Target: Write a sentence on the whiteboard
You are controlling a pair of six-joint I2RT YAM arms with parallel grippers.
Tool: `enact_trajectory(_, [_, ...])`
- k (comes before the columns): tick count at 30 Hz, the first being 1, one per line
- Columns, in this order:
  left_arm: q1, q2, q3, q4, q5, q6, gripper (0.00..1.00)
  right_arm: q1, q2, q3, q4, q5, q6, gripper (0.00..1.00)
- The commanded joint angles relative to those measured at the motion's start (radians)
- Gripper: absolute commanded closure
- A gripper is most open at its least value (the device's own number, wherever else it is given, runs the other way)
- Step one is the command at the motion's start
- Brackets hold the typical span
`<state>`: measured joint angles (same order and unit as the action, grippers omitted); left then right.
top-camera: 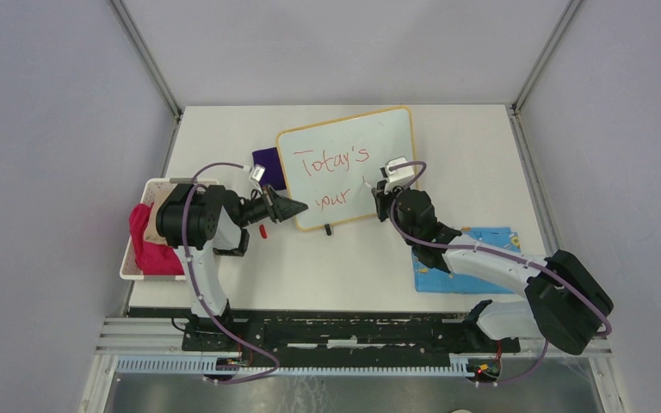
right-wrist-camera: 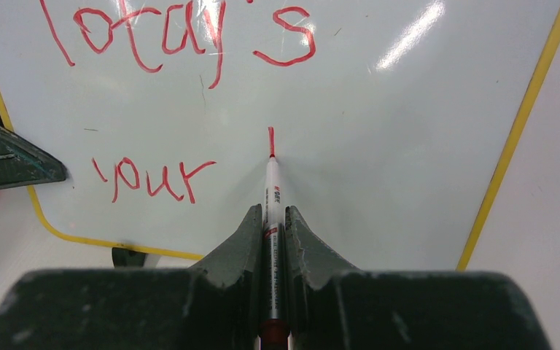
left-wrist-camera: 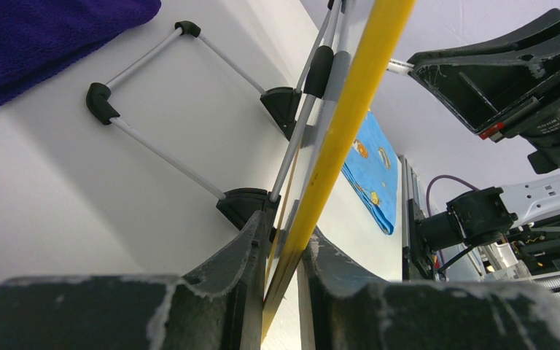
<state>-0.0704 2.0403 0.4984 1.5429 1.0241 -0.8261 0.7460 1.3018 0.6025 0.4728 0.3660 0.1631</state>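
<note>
The whiteboard (top-camera: 383,138) stands tilted at the table's middle, white with a yellow frame. The sentence (top-camera: 331,161) in red reads "Totay's" over "your", followed by one short vertical stroke (right-wrist-camera: 270,138). My left gripper (top-camera: 297,209) is shut on the board's lower left frame edge (left-wrist-camera: 350,109), which runs between its fingers (left-wrist-camera: 255,248). My right gripper (right-wrist-camera: 270,219) is shut on a white marker (right-wrist-camera: 271,186). The marker's red tip touches the board (right-wrist-camera: 394,160) at the foot of that stroke.
A white basket (top-camera: 129,258) with a pink cloth stands at the left edge. A purple cloth (top-camera: 265,160) lies behind the board's left side. A blue patterned cloth (top-camera: 491,234) lies under my right arm. A red cap (top-camera: 263,231) lies below my left gripper.
</note>
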Motion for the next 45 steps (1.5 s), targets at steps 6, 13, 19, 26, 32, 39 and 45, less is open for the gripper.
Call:
enact_trajectory(6, [-0.005, 0.034, -0.001, 0.15, -0.024, -0.045, 0.98, -0.007, -0.039, -0.065, 0.02, -0.019, 0.015, 1.0])
enact_trajectory(13, [-0.006, 0.035, -0.002, 0.149, -0.023, -0.045, 0.98, -0.006, -0.049, -0.087, 0.027, -0.028, 0.019, 1.0])
enact_trajectory(19, [-0.005, 0.034, -0.002, 0.151, -0.023, -0.045, 0.98, -0.006, -0.042, -0.047, 0.023, -0.024, 0.01, 1.0])
enact_trajectory(26, [-0.005, 0.035, -0.001, 0.15, -0.021, -0.045, 0.98, -0.008, -0.035, -0.009, 0.018, -0.023, -0.005, 1.0])
enact_trajectory(32, [-0.007, 0.035, -0.002, 0.149, -0.022, -0.045, 0.98, -0.007, -0.029, 0.0, 0.018, -0.033, -0.005, 1.0])
enact_trajectory(39, [-0.006, 0.034, -0.001, 0.15, -0.022, -0.045, 0.98, -0.007, -0.008, 0.02, 0.021, -0.095, -0.005, 1.0])
enact_trajectory(45, [-0.006, 0.034, -0.002, 0.151, -0.021, -0.045, 0.98, -0.007, 0.004, 0.02, 0.018, -0.124, 0.0, 1.0])
